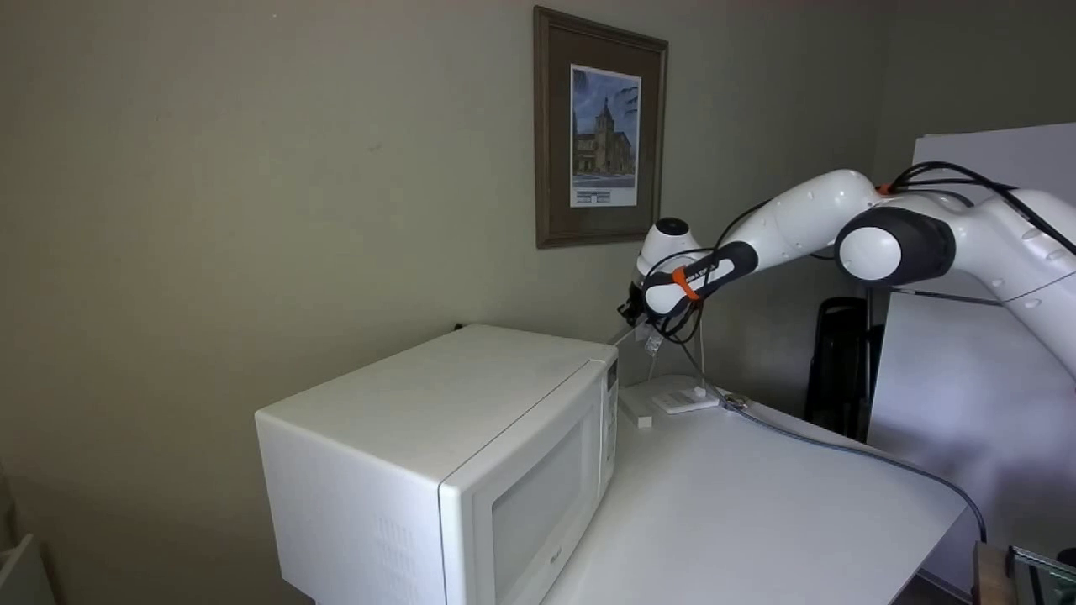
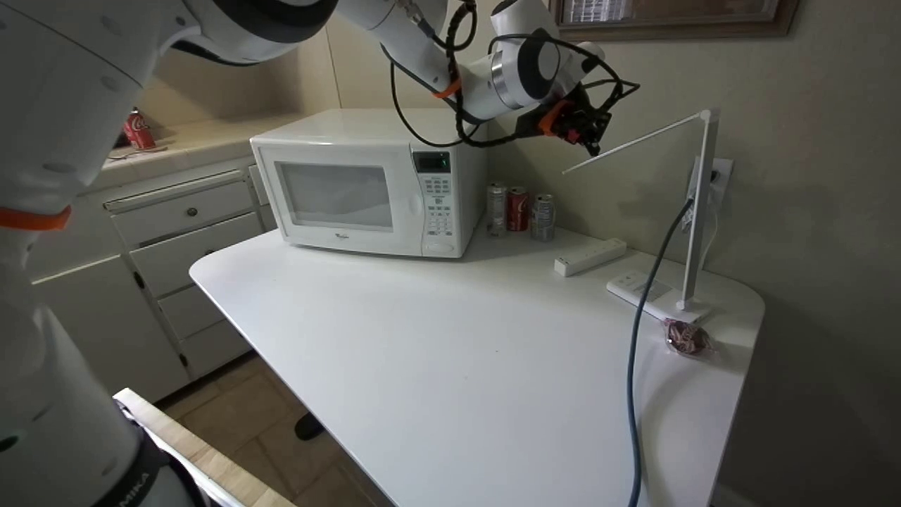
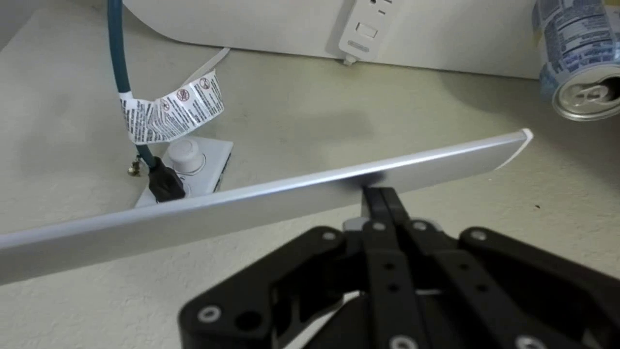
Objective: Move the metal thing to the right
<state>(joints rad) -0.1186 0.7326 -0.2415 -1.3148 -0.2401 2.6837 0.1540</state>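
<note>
Over on the smooth white table (image 2: 457, 345) sits a boxy white microwave (image 2: 336, 197), three metal drink cans (image 2: 518, 210) near its side, the middle one red. A white plastic power strip (image 2: 590, 257) lies near them, and a blue-grey cable (image 2: 631, 373) trails across the table. On the beige wall (image 1: 378, 185) hangs a brown-framed picture of a building (image 1: 603, 134).

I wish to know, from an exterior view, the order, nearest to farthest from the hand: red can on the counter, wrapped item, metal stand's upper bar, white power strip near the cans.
1. Metal stand's upper bar, close by the hand.
2. White power strip, down below the hand.
3. Wrapped item, lower right of the picture.
4. Red can, far left.
</note>
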